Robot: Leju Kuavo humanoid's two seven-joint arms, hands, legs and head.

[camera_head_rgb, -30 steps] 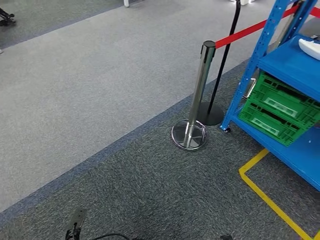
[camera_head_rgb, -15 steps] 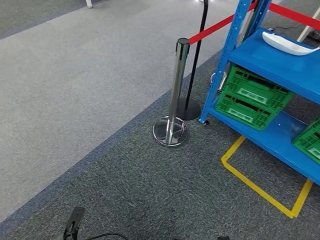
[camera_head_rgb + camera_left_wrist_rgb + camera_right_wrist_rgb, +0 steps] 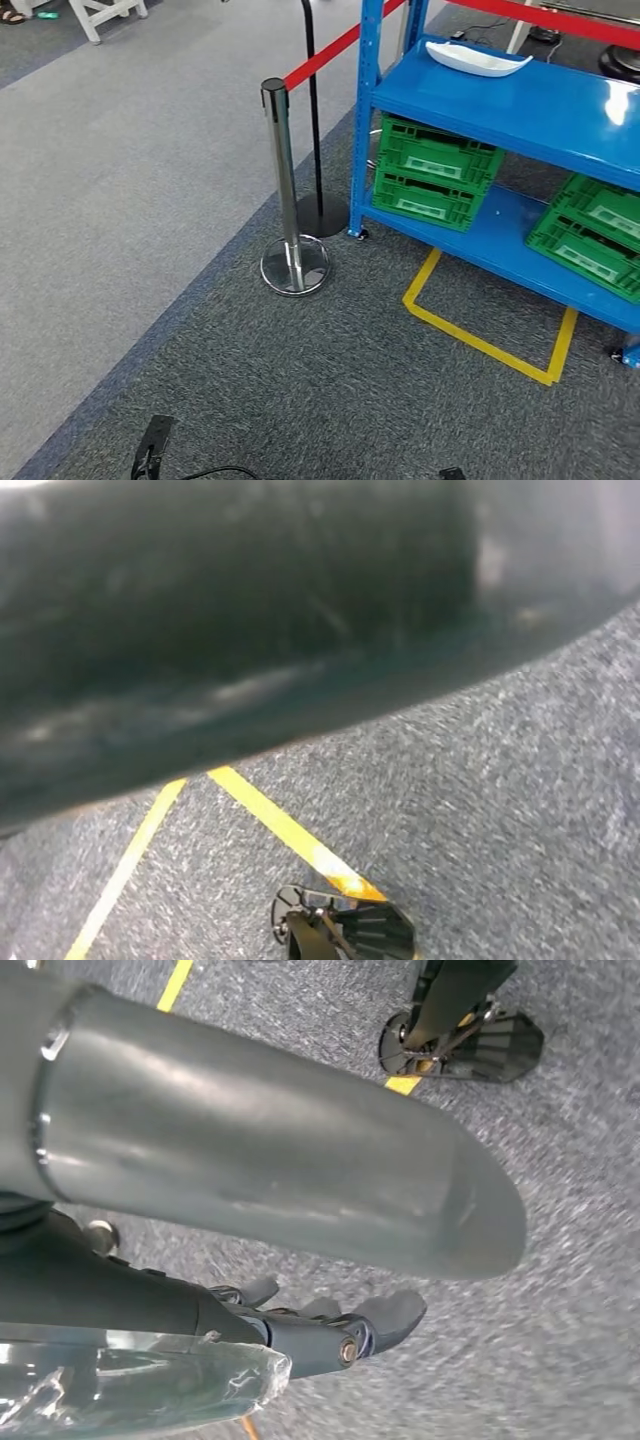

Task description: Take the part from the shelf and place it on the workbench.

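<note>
Since a second ago the robot's view has turned toward the blue shelf (image 3: 521, 105), where the white part (image 3: 477, 58) lies on the upper board, while the right hand (image 3: 332, 1325) hangs with fingers (image 3: 389, 1315) spread, holding nothing.

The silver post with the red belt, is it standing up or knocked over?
Standing up. The silver post rises straight from its round base on the carpet.

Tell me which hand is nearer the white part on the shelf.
Probably right: the white part lies ahead-right; the right hand hangs over carpet, apart from it; the left hand cannot be placed.
</note>
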